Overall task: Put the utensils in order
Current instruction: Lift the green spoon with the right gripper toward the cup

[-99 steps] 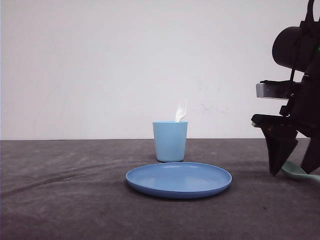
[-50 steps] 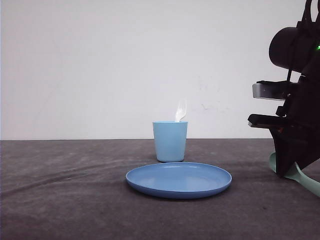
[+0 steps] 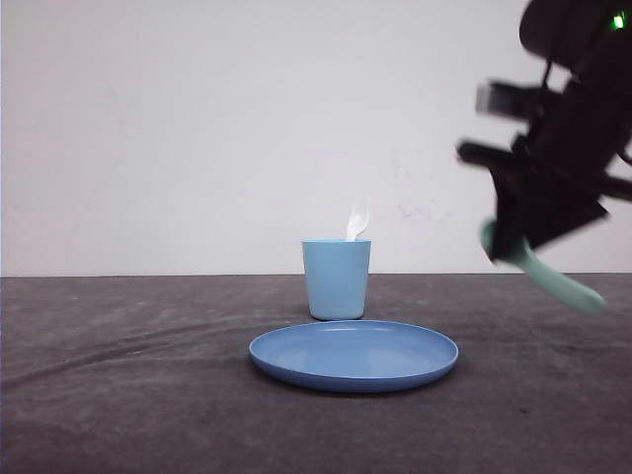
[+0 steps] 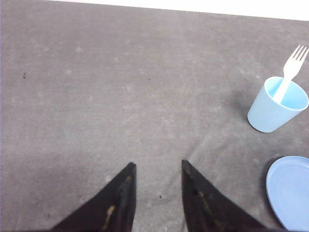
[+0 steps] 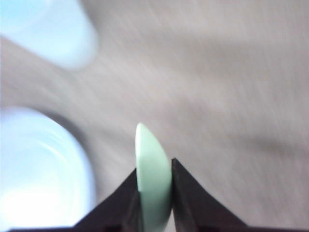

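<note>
A white fork (image 3: 356, 219) stands tines-up in the light blue cup (image 3: 336, 279) behind the round blue plate (image 3: 354, 355). High at the right, my right gripper (image 3: 506, 247) is shut on the pale mint-green spoon (image 3: 553, 280), well above the table and tilted. In the right wrist view the spoon (image 5: 153, 175) is pinched edge-on at the right gripper (image 5: 153, 168), with the plate (image 5: 41, 169) and cup (image 5: 48, 30) blurred beyond. My left gripper (image 4: 157, 166) hangs open over bare cloth; the cup (image 4: 276, 105) with the fork (image 4: 289, 71) lies off to its side.
Dark grey cloth (image 3: 128, 375) covers the table, and a white wall rises behind it. In the left wrist view the plate's edge (image 4: 288, 191) shows beside the left gripper's fingers (image 4: 124, 193).
The right gripper has lifted the spoon off the table and swung up and leftward toward the cup. Cup, fork and plate have not moved.
</note>
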{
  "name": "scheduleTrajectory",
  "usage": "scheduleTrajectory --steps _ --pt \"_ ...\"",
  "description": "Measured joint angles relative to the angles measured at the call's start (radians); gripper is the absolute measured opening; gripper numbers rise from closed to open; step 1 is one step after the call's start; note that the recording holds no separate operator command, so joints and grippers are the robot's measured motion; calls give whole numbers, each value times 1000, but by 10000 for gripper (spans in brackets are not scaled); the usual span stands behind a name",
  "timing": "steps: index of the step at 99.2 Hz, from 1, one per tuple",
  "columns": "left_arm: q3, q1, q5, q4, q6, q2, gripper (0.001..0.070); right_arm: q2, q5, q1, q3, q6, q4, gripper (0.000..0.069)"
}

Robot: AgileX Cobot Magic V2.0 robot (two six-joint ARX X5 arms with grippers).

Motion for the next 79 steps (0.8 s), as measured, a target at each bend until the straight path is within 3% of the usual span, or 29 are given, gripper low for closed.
scheduleTrajectory --steps 16,30,54,79 --pt "0 0 0 0 0 0 159 -6 -70 25 47 0 98 57" --pt "0 0 0 0 0 0 159 -6 -122 47 54 0 278 56" --pt "0 0 0 1 0 0 159 -3 -122 95 55 -14 589 56" --pt "0 0 0 2 0 0 159 58 -118 135 57 -127 838 56"
